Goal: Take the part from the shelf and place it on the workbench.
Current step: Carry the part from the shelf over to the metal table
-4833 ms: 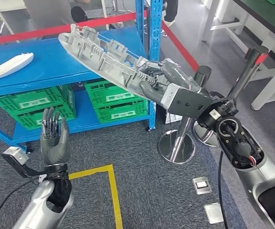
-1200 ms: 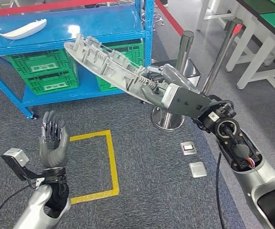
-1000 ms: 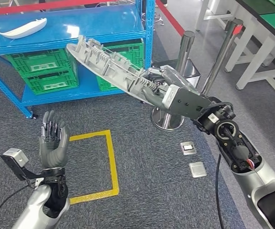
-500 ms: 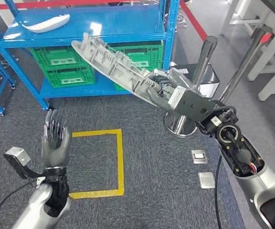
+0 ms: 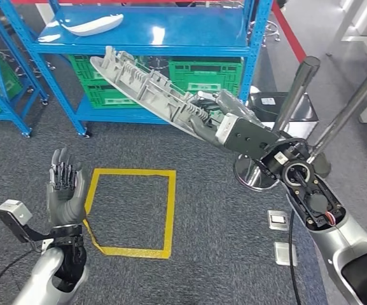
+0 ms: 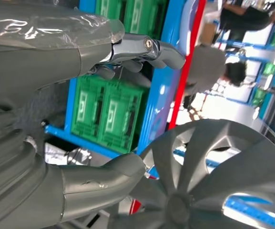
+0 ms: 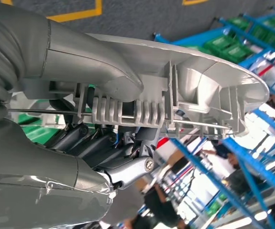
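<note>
Left hand (image 5: 65, 190) is raised palm-up over the carpet, fingers apart, holding nothing. Right hand (image 5: 219, 121) grips one end of the long grey part (image 5: 145, 89); the rest cantilevers out toward the blue shelf (image 5: 181, 32). A second white part (image 5: 92, 25) lies on the shelf top. Workbench probably off to the right, can't confirm. For the carry: keep the wrist level, turn slowly, and watch that the free end clears the shelf upright and the steel posts (image 5: 291, 95).

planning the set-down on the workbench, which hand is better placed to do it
Right. The right hand already grips the long grey part at one end, ribbed side up. The left hand is held up open, holding nothing, away from the part.
</note>
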You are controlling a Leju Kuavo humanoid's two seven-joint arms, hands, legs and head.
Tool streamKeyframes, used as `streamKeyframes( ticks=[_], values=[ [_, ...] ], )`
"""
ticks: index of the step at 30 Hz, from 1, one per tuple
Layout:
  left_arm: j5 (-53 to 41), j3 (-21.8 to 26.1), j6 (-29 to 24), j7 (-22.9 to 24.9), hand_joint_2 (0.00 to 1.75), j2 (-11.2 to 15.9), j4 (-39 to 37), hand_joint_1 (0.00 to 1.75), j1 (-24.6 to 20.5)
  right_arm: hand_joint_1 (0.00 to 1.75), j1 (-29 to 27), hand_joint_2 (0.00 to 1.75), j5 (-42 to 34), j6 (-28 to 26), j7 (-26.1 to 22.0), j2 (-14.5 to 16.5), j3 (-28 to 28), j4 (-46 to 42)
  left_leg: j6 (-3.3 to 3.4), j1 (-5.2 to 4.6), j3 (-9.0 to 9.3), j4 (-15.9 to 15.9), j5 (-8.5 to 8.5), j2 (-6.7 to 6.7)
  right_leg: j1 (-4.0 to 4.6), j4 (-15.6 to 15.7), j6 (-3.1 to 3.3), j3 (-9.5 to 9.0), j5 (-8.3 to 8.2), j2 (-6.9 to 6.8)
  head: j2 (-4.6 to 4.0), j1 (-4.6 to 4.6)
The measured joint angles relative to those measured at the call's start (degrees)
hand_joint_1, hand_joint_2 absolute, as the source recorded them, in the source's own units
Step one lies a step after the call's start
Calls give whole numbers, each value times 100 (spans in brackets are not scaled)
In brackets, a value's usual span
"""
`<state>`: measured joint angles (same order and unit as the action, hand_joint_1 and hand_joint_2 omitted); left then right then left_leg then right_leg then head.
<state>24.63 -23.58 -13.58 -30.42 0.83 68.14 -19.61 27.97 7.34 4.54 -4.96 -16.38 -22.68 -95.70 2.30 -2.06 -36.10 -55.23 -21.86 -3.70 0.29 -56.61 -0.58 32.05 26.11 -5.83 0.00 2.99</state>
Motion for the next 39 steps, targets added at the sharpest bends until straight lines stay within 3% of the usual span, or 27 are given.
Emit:
streamKeyframes(
  ticks=[2,4,6,7,8,9,10,11,13,15,16,17,18,19,21,23,24,25,27,29,30,32,34,35,37,38,39],
  values=[
    [-2,1,-3,0,175,8,5,0,3,175,12,175,0,14,0,7,-1,7,-8,25,27,68,35,148,-4,12,-39,-17,34,-82,0,-7],
    [-7,1,-10,-8,175,7,20,0,0,175,25,175,-2,26,1,14,-1,10,-1,92,100,176,81,287,-15,-214,-87,64,198,114,0,9],
    [-12,1,-15,-14,175,-9,31,0,-3,175,33,175,-7,32,-4,17,3,19,8,137,142,228,104,434,-36,-914,-134,383,528,439,0,54],
    [-13,0,-16,-13,175,-17,31,0,5,175,33,175,-10,35,-7,17,2,23,9,144,143,225,104,510,-50,-1311,-156,584,668,523,0,73],
    [-13,-1,-17,-12,175,-22,31,0,18,175,29,175,-11,38,-6,18,0,31,5,155,144,218,101,595,-66,-1578,-180,738,721,558,0,85],
    [-13,-2,-19,-11,175,-23,31,0,29,175,26,175,-13,42,-3,18,-4,37,-4,170,145,204,94,683,-88,-1630,-204,796,658,568,0,88],
    [-13,-3,-20,-11,175,-23,31,0,35,175,24,175,-13,46,1,18,-5,43,-24,191,146,178,81,772,-117,-1448,-231,739,483,583,0,91],
    [-14,-3,-22,-11,175,-24,31,0,36,175,22,175,-13,49,3,18,-4,46,-55,218,146,138,59,860,-157,-1070,-264,586,233,637,0,95],
    [-14,-2,-24,-11,175,-25,33,0,33,175,22,175,-17,51,-4,18,-5,54,-139,258,102,34,12,1021,-231,-343,-320,263,-61,920,0,102],
    [-16,-2,-26,-12,175,-24,41,0,38,175,25,175,-20,53,-11,20,-8,63,-226,281,18,-13,18,1165,-240,-92,-301,119,-58,1091,0,104],
    [-16,-2,-29,-11,175,-22,44,0,46,175,28,175,-19,56,-10,22,-12,63,-265,289,-14,-13,43,1237,-228,-73,-261,99,-56,1044,0,98],
    [-17,-1,-31,-13,175,-16,49,0,58,175,30,175,-14,58,-5,29,-20,64,-299,289,-33,1,58,1233,-232,-71,-223,78,-66,969,0,92],
    [-18,1,-33,-14,175,-10,53,0,63,175,32,175,-10,60,-2,36,-28,64,-329,270,-67,-44,35,1110,-241,-52,-184,64,-77,890,0,66],
    [-19,2,-35,-16,175,-3,57,0,58,175,35,175,-7,62,1,41,-31,65,-357,253,-148,-191,-40,925,-248,-28,-140,47,-85,807,0,38],
    [-20,2,-37,-19,175,4,64,0,46,175,41,175,-4,61,-2,47,-29,66,-399,232,-498,-852,-333,525,-237,-6,-74,29,-81,645,0,-10],
    [-20,-1,-39,-18,175,3,64,0,59,175,45,175,-4,61,-5,49,-30,69,-422,245,-898,-1564,-554,420,-222,-6,-43,25,-63,483,0,-19],
    [-20,-2,-42,-18,175,4,64,0,67,175,45,175,-4,62,-5,50,-33,72,-422,247,-976,-1672,-535,409,-218,-6,-37,20,-54,403,0,-21],
    [-20,-2,-45,-18,175,6,64,0,72,175,45,175,-4,63,-6,51,-34,75,-412,247,-927,-1540,-416,395,-214,-6,-35,11,-42,325,0,-22],
    [-20,-2,-49,-19,175,12,74,0,72,175,46,175,-5,68,-9,54,-37,80,-352,227,-515,-734,-47,252,-197,-5,-48,-27,-9,182,0,-26],
    [-20,-2,-50,-21,175,11,91,0,64,175,54,175,-7,71,-16,55,-38,80,-269,170,-170,-84,156,95,-160,5,-86,-63,29,66,0,-20],
    [-21,-2,-50,-25,175,10,97,0,62,175,59,175,-10,71,-20,55,-38,80,-233,141,-116,30,164,76,-146,14,-113,-80,44,15,0,-13],
    [-25,-1,-50,-33,175,10,107,0,63,175,66,175,-16,71,-21,64,-39,78,-177,129,-109,64,165,212,-138,50,-175,-125,68,-75,0,-6],
    [-38,-1,-50,-38,175,7,126,0,70,175,57,175,-26,71,-8,77,-33,71,-122,166,-54,135,182,337,-149,-66,-229,-94,187,71,0,14],
    [-49,-1,-50,-38,175,-2,136,0,72,175,50,175,-33,71,1,82,-23,66,-93,188,-22,171,192,406,-151,-303,-243,11,322,218,0,36],
    [-66,-2,-50,-25,175,-23,142,0,76,175,29,175,-49,76,15,81,0,60,-60,196,2,182,188,540,-142,-1082,-238,409,656,497,0,81],
    [-74,-2,-50,-14,175,-32,143,0,81,175,16,175,-52,80,22,81,8,60,-48,191,4,178,184,617,-134,-1442,-237,617,755,548,0,95],
    [-80,-3,-50,-1,175,-35,143,0,87,175,4,175,-54,85,31,81,14,60,-43,187,8,170,177,698,-129,-1618,-233,751,742,570,0,101]
  ],
)
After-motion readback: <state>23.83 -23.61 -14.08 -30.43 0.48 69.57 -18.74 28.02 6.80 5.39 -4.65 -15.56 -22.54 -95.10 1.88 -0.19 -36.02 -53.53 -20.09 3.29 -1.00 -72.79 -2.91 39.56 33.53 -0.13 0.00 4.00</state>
